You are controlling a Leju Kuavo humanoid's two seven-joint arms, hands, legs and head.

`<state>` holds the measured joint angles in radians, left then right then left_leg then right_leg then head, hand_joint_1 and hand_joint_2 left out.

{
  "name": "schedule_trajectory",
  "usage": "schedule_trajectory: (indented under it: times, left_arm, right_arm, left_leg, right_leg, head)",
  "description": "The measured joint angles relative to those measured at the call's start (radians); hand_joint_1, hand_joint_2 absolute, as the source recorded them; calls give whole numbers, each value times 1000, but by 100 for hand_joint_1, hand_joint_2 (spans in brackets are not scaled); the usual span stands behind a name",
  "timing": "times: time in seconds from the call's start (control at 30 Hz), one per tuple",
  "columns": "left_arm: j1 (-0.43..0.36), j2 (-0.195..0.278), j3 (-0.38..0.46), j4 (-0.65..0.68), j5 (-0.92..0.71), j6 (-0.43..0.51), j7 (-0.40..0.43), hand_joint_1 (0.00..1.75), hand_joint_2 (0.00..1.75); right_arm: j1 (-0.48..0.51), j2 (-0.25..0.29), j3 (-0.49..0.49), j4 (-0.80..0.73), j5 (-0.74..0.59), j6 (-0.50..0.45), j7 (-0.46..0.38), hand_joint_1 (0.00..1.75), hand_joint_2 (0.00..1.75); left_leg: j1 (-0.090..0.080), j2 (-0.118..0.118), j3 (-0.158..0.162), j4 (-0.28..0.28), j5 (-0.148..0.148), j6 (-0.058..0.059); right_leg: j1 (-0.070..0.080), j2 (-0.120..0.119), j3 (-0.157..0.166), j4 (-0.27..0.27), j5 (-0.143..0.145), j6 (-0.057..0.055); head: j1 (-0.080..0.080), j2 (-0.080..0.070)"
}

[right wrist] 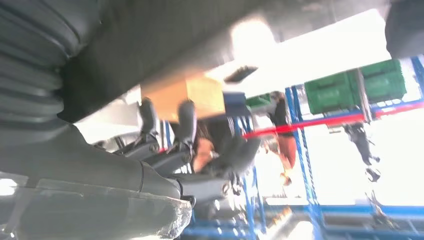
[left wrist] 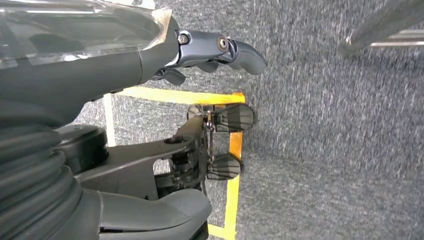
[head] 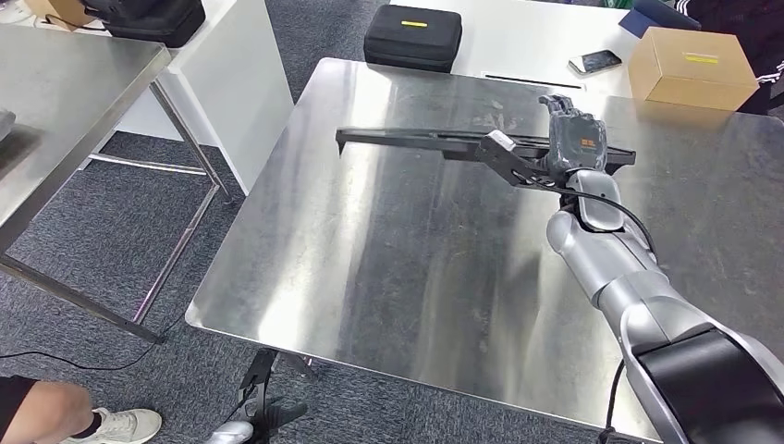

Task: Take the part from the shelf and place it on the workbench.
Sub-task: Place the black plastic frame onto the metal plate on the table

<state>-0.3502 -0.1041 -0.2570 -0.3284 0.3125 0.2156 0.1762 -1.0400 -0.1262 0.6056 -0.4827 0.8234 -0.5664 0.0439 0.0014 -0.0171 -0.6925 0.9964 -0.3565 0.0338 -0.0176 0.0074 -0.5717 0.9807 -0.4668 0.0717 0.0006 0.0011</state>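
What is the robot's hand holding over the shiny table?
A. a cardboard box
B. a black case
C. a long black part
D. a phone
C: in the head view the right hand grips a long black part over the steel workbench; the cardboard box, phone and black case sit on the white table behind.

Right hand (head: 575, 139) covers the long black part (head: 416, 141) near its right end, fingers hidden underneath, grip unclear. Right wrist view is blurred. Cardboard box (head: 692, 67) partly hides someone's striped sleeve (head: 703, 11).
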Motion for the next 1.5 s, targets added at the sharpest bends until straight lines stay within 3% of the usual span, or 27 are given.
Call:
schedule_trajectory:
  times: [0.2, 0.33, 0.57, 0.73, 0.87, 1.0, 1.5]
  left_arm:
    - [9, 4, -4, 13, 2, 5, -4, 0, 175]
    - [14, 5, -8, 17, 4, 6, -7, 0, 0]
    - [19, 5, -11, 22, 19, 15, -6, 0, 0]
    - [18, 6, -17, 22, 23, 15, -7, 0, 0]
    - [18, 6, -18, 22, 29, 15, -11, 0, 0]
    - [17, 6, -18, 22, 32, 15, -13, 0, 0]
    - [-1, 5, -22, 21, 35, 18, -18, 0, 0]
  right_arm:
    - [73, -5, -45, 23, -53, 4, -38, 0, 0]
    - [99, -5, -59, 29, -82, 25, -57, 0, 0]
    - [122, 10, -120, 25, -269, 168, -114, 0, 0]
    - [93, 11, -104, 12, -195, 247, -109, 0, 0]
    - [63, 6, -60, 9, -156, 287, -86, 0, 0]
    - [37, 5, -38, 4, -153, 293, -81, 0, 175]
    - [-56, 5, 5, -29, -162, 283, -77, 0, 175]
  left_leg:
    - [1, 0, 17, 5, 4, 2]
    - [2, 3, 21, 2, 5, 4]
    - [2, 4, 33, -16, 5, 5]
    - [2, 5, 39, -30, 3, 4]
    - [3, 5, 47, -45, -5, -4]
    - [3, 5, 48, -46, -6, -6]
    - [1, 6, 48, -36, -7, -7]
  right_leg:
    - [3, 0, 28, -10, -1, 1]
    - [5, 0, 35, -21, -8, 9]
    - [5, -1, 37, -22, -9, 8]
    - [6, -3, 36, -22, -9, 8]
    - [7, -7, 36, -22, -8, 6]
    - [7, -8, 36, -22, -7, 3]
    - [5, -8, 40, -22, -5, -1]
  head:
    - [0, 0]
    - [0, 0]
    - [0, 0]
    - [0, 0]
    - [0, 0]
    - [0, 0]
    - [0, 0]
